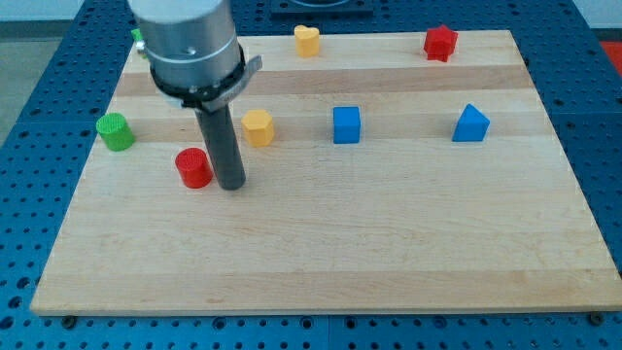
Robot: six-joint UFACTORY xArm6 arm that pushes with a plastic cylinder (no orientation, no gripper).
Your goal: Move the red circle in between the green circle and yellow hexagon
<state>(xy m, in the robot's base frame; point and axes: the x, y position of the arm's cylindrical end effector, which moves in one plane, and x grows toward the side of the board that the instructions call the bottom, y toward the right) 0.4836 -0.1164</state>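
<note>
My tip (pixel 232 185), a bare gripperless rod, sits just right of the red plastic circle (pixel 194 167); pushing leftward risks overshooting below the green circle (pixel 115 131), missing the yellow hexagon (pixel 258 127) gap.

Pale wooden board (pixel 389 243), blue perforated table (pixel 593 146) around it

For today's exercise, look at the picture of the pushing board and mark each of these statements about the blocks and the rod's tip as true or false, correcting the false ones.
1. My tip is just to the view's right of the red circle. True.
2. The green circle lies at the view's right edge of the board. False: it lies near the left edge.
3. The yellow hexagon lies to the view's left of the blue cube. True.
4. The red circle lies above the yellow hexagon in the view. False: it lies lower, toward the view's bottom.
</note>
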